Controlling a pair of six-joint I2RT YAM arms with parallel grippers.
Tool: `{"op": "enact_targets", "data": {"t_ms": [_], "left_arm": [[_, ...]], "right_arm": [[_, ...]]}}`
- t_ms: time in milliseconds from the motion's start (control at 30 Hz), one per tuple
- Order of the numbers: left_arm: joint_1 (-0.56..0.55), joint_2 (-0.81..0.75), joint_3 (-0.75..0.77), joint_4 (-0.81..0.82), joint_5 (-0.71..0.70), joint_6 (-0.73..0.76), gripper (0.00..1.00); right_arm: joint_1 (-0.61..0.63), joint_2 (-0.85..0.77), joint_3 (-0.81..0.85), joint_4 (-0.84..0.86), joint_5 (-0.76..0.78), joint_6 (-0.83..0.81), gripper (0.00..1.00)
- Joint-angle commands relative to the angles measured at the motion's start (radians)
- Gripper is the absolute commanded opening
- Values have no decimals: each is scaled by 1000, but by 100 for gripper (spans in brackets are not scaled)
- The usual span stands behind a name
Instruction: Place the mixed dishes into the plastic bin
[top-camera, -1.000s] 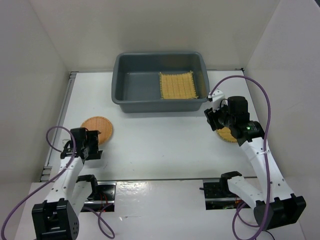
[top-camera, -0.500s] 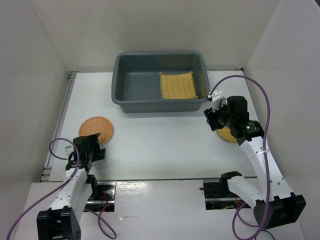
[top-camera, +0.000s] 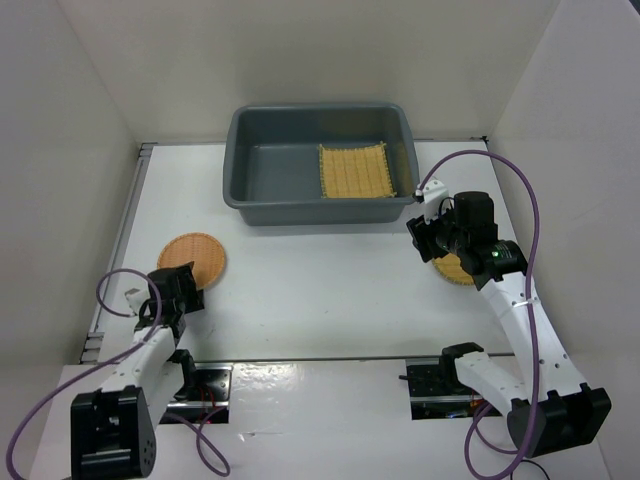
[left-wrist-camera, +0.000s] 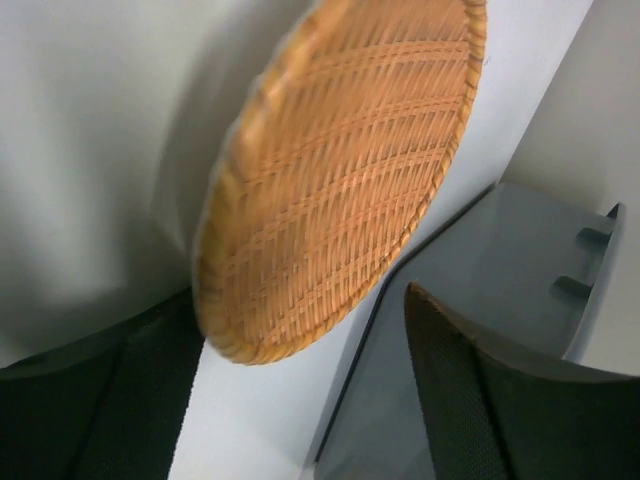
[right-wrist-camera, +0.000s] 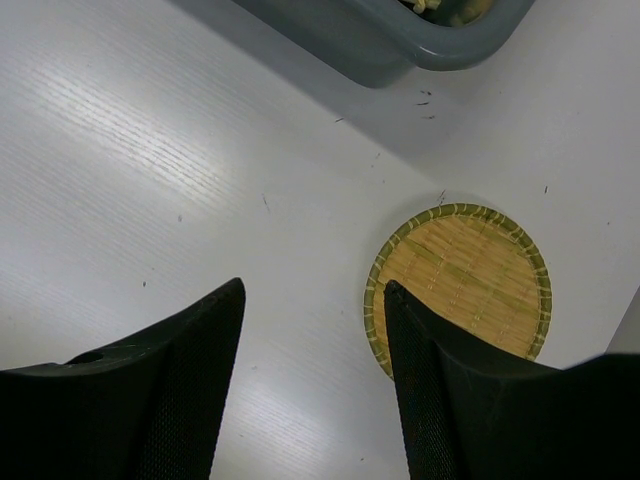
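The plastic bin stands at the back of the table with the square yellow slatted mat lying flat in its right half. The orange-brown round disc lies on the table at the left. My left gripper is at its near rim, open. In the left wrist view the disc's edge shows between the spread fingers, not clamped. The paler yellow disc lies at the right, partly hidden under my right gripper. That gripper hangs open over bare table, with the disc just beside its right finger.
White enclosure walls close in on the left, back and right. A dark grey ledge runs along the table's left edge beyond the orange disc. The bin's corner lies a short way ahead of the right gripper. Purple cables loop from both arms.
The left arm has shifted only a little, its gripper still at the orange disc's near rim with narrower jaws. The right arm has barely moved.
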Motion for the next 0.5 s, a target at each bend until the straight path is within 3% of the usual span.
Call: {"op": "enact_targets", "data": {"t_ms": [0, 100, 267, 333, 367, 467], "left_arm": [[-2, 84, 41, 53, -29, 26, 86], [-2, 162, 54, 97, -17, 40, 90], [-2, 321, 106, 143, 8, 90, 86], [7, 331, 106, 175, 38, 90, 77], [7, 331, 95, 185, 47, 80, 68], [7, 340, 85, 211, 48, 80, 60]], "right_arm": [[-6, 3, 1, 14, 3, -5, 64], [-6, 3, 1, 14, 3, -5, 64], [-6, 3, 1, 14, 3, -5, 65], [-6, 3, 1, 14, 3, -5, 65], [-6, 3, 1, 14, 3, -5, 65], [-6, 3, 1, 14, 3, -5, 65]]}}
